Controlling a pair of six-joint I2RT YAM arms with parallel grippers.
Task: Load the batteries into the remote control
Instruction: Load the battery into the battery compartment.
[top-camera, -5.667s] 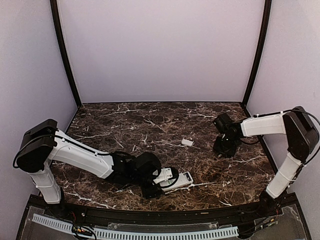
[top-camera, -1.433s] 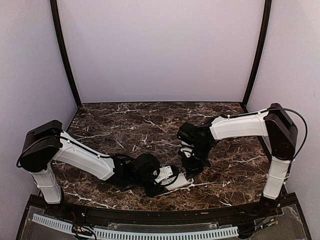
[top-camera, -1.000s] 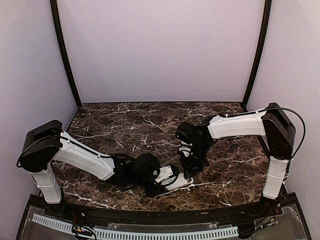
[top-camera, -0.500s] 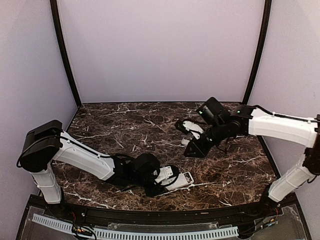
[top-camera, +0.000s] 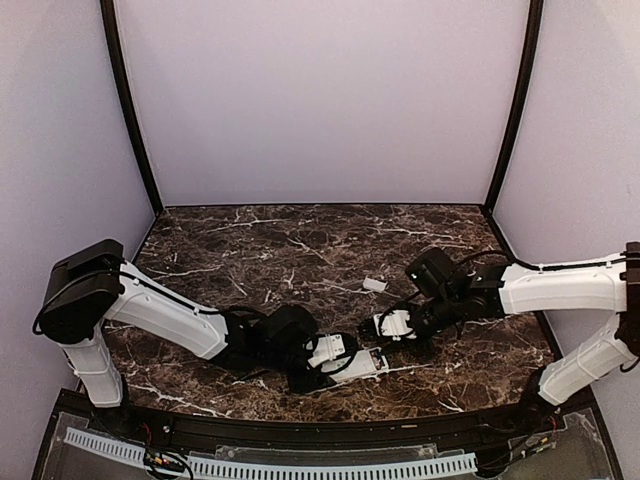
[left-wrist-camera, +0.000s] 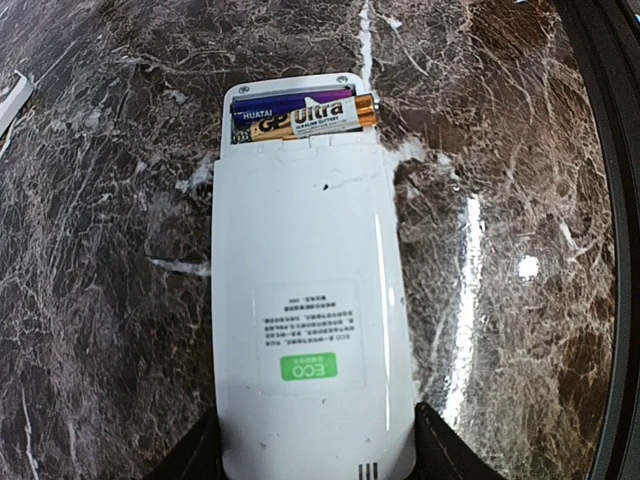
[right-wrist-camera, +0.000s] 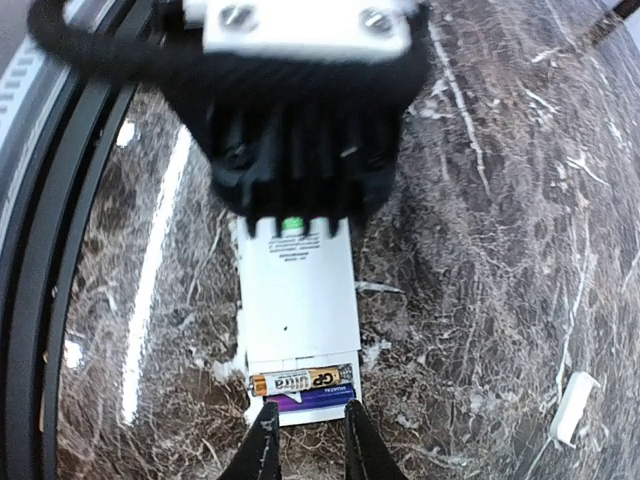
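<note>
Right gripper (right-wrist-camera: 306, 440) hovers parted and empty at the bay end of the remote (right-wrist-camera: 298, 300), which the left gripper (left-wrist-camera: 315, 455) clamps. The orange battery looks tilted, not seated; the next move is probably pressing it in.

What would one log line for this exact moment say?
left gripper: holding remote, back up | batteries: two in open bay | right gripper: open, tips at battery end | small white piece: lying apart

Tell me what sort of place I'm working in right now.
Probably an enclosed robot test booth, not a home: plain lilac walls close in a marble-patterned table, with a left arm and right arm mounted at its near edge.
</note>
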